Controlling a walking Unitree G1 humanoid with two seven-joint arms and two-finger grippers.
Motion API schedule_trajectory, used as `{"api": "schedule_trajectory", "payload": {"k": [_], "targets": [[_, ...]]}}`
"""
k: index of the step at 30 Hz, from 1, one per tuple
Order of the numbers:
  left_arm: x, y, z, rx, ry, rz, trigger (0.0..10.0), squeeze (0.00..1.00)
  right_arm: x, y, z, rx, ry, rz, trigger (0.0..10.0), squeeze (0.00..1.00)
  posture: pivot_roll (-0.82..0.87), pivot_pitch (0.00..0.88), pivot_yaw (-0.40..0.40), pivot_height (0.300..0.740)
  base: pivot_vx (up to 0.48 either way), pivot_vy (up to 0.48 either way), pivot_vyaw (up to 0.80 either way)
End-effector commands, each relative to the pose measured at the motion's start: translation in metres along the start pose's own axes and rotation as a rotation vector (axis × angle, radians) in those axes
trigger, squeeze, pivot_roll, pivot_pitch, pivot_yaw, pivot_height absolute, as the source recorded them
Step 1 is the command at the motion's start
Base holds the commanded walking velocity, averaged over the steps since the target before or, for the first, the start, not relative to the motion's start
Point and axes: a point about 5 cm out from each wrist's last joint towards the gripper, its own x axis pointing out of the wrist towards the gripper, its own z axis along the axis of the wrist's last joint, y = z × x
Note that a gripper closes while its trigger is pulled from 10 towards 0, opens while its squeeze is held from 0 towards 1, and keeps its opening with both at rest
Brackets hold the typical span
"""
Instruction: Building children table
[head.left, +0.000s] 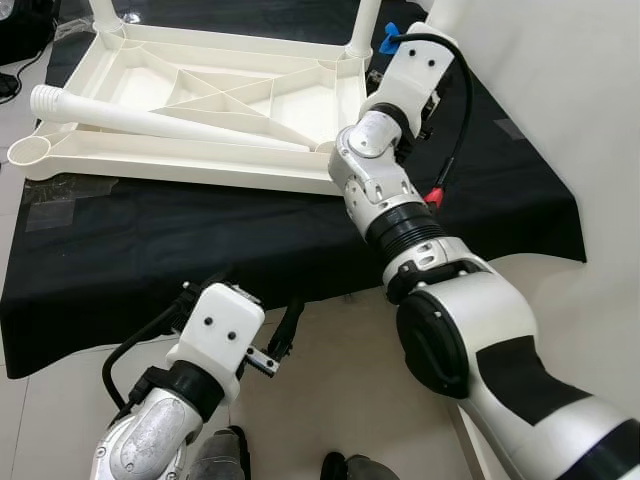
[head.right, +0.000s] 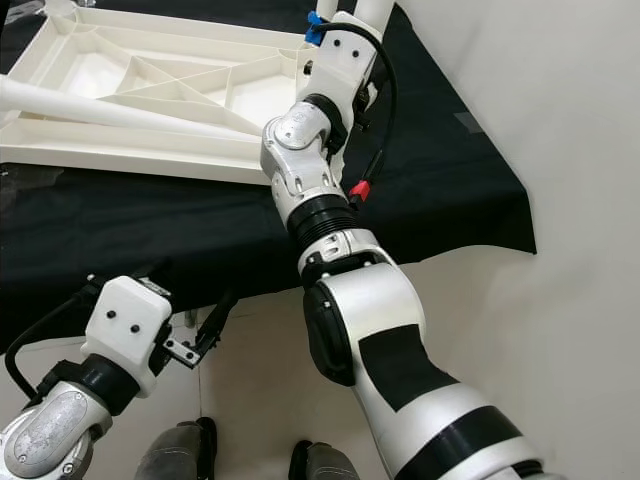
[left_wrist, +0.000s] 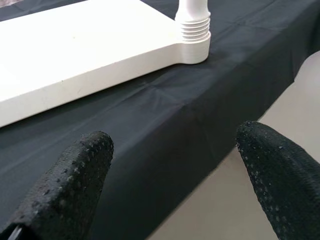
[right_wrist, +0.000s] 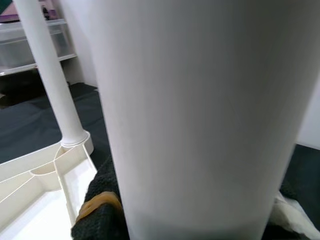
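Upturned tabletop (head.left: 200, 100) with legs partly fitted; loose leg (head.left: 150, 120) left; right hand (right_wrist: 190, 220) clamped on corner leg (right_wrist: 200, 100), left hand (left_wrist: 170, 175) apart

Right arm (head.left: 400, 190) stretched far forward, wrist bent up, gripper (right_wrist: 107, 210) closed around something. Left arm (head.left: 170, 400) low and bent, left gripper (left_wrist: 170, 175) wide open.

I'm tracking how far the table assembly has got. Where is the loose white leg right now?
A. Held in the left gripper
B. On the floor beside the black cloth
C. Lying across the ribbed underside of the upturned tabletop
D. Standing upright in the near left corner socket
C: the loose leg lies slantwise across the ribs of the upturned tabletop, while the near left corner socket is empty.
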Motion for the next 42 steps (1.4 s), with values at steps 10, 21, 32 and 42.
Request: {"api": "schedule_trajectory", "payload": {"k": [10, 21, 32, 42], "targets": [[0.001, -0.003, -0.001, -0.009, 0.006, -0.001, 10.0, 0.0, -0.006, -0.024, -0.054, -0.064, 0.254, -0.165, 10.0, 0.0, 0.13, 0.243, -0.116, 0.74, 0.0, 0.0, 0.0], [0.001, -0.004, -0.003, -0.007, 0.007, 0.0, 10.0, 0.0, -0.005, -0.018, -0.051, -0.062, 0.236, -0.079, 10.0, 0.0, 0.12, 0.228, -0.116, 0.74, 0.0, 0.0, 0.0], [0.002, -0.003, -0.004, -0.001, 0.006, 0.001, 10.0, 0.0, -0.006, -0.011, -0.045, -0.054, 0.207, -0.018, 10.0, 0.0, 0.12, 0.226, -0.114, 0.74, 0.0, 0.0, 0.0], [0.003, -0.003, -0.004, 0.003, 0.001, -0.001, 10.0, 0.0, -0.01, -0.001, -0.039, -0.018, 0.193, 0.069, 10.0, 0.0, 0.11, 0.226, -0.11, 0.74, 0.0, 0.0, 0.0]]}}
